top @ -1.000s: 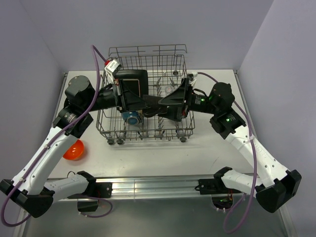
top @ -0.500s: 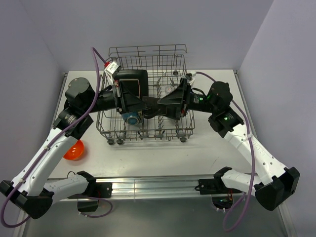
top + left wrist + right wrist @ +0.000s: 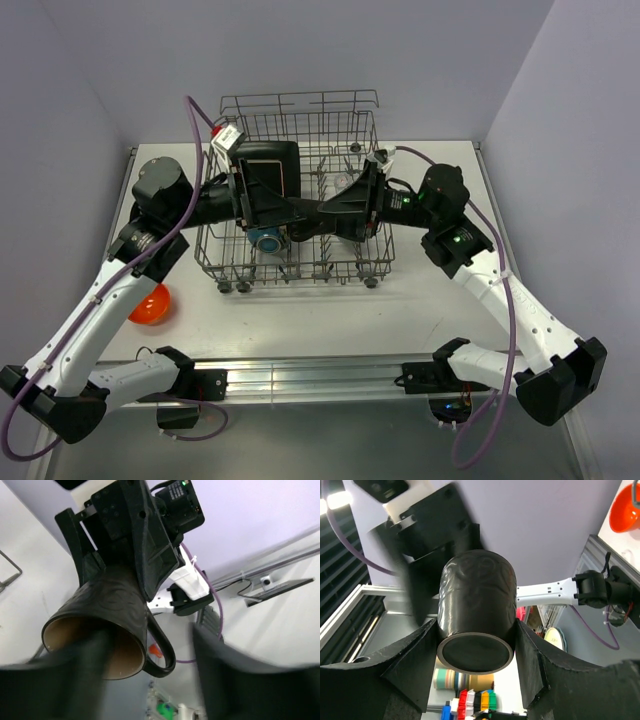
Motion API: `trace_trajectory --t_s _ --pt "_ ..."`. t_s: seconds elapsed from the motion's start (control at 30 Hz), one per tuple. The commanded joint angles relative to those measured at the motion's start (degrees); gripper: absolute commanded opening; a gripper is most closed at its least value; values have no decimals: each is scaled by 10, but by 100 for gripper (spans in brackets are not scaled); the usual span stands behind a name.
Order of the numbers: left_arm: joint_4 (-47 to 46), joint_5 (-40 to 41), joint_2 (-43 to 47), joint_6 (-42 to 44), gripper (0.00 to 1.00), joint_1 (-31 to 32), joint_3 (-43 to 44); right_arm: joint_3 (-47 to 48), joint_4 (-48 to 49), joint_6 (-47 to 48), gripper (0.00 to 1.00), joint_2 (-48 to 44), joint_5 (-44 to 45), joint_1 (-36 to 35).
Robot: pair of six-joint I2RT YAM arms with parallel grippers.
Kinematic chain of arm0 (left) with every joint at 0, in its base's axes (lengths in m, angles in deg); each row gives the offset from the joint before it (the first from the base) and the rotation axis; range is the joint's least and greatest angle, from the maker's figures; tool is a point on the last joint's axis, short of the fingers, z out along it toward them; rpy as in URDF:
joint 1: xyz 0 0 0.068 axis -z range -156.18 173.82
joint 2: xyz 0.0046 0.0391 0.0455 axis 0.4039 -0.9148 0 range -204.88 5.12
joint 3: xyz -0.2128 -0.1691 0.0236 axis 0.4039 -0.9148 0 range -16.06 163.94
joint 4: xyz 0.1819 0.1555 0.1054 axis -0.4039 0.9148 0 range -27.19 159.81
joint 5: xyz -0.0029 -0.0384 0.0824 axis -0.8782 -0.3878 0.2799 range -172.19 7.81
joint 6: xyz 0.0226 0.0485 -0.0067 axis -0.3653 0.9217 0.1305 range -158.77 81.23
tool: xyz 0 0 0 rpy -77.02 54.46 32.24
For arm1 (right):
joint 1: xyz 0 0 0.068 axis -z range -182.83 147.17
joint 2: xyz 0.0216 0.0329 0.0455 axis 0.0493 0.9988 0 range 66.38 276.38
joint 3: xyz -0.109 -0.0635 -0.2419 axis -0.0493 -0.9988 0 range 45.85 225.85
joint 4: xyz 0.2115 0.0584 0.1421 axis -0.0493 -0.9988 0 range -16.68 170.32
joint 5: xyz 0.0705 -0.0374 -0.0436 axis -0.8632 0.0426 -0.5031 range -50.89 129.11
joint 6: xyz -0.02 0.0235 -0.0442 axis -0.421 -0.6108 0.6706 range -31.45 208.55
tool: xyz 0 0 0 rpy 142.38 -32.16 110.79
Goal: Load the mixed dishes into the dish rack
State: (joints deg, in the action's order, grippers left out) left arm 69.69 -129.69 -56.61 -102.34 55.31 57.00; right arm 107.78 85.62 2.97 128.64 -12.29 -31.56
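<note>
The dark brown mug (image 3: 298,229) hangs on its side above the dish rack (image 3: 300,104), between my two grippers. My right gripper (image 3: 476,652) is shut on its base, a finger pressing each side of the mug (image 3: 477,605). My left gripper (image 3: 150,680) is open at the mug's (image 3: 107,615) mouth end: one blurred finger lies across the mouth, the other stands well off to the right. In the rack a black square plate (image 3: 268,172) stands upright and a blue round bowl (image 3: 266,238) lies near the front. A small orange bowl (image 3: 148,304) sits on the table at the left.
A small clear glass (image 3: 344,182) sits among the tines at the rack's right half. The rack's raised back rail stands behind both grippers. The purple cables of both arms arch over the rack's corners.
My left gripper has opened and let go of the mug. My right gripper's fingers have closed in on the mug's base. Both arms have stayed almost where they were.
</note>
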Motion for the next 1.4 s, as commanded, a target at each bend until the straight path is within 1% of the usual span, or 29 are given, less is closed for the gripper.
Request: trace_trajectory --t_s 0.0,0.03,0.07,0.1,0.13,0.17,0.23,0.27,0.3,0.33,0.37,0.4,0.43,0.47,0.5,0.53,0.57,0.63,0.73,0.87,0.93,1.13,1.37 --pt "-15 8 6 9 96 2 12 26 9 9 0 -12 9 -3" --pt "-1 16 9 27 99 -3 17 25 7 12 0 -12 9 -2" --pt "17 42 12 39 99 -7 25 25 1 22 0 -13 12 0" --pt "64 58 20 51 99 -12 41 25 -13 28 0 -13 12 1" --pt "86 73 26 70 99 -33 46 25 -25 37 0 -14 14 2" --pt "107 109 34 78 99 -45 52 28 -54 64 0 -14 21 3" --pt "201 168 56 106 99 -81 71 47 -113 107 0 -11 33 5" --pt "243 205 60 116 99 -90 83 60 -201 171 0 -7 45 6" --pt "287 284 63 126 99 -98 111 77 -250 209 0 7 75 6" --pt "378 327 63 136 99 -106 126 111 -293 242 0 15 94 5" --pt "422 371 60 136 99 -107 141 128 -371 307 0 29 115 4" --pt "463 444 55 135 99 -110 165 147 -405 336 0 37 162 4" --pt "523 470 53 130 99 -113 170 184 -435 362 0 44 189 3" --pt "546 495 52 124 99 -114 175 202 -467 411 0 54 212 3" --pt "566 517 52 117 99 -115 173 221 -519 434 0 77 234 3" --pt "581 547 55 99 99 -117 169 251 -539 452 0 87 274 3" --pt "601 558 59 88 99 -117 163 259 -563 483 0 106 291 3" --pt "605 576 82 54 99 -118 133 281 -578 503 0 123 333 -1" --pt "607 584 118 19 99 -118 87 308 -603 534 0 160 370 -17" --pt "630 577 130 8 99 -118 68 332 -624 555 0 204 436 -43" --pt "641 574 124 18 98 -118 74 327 -624 560 0 217 440 -48" --pt "684 610 117 12 99 -118 96 296 -591 575 0 251 450 -52" --pt "698 600 116 4 99 -118 87 298 -572 603 0 298 474 -55"
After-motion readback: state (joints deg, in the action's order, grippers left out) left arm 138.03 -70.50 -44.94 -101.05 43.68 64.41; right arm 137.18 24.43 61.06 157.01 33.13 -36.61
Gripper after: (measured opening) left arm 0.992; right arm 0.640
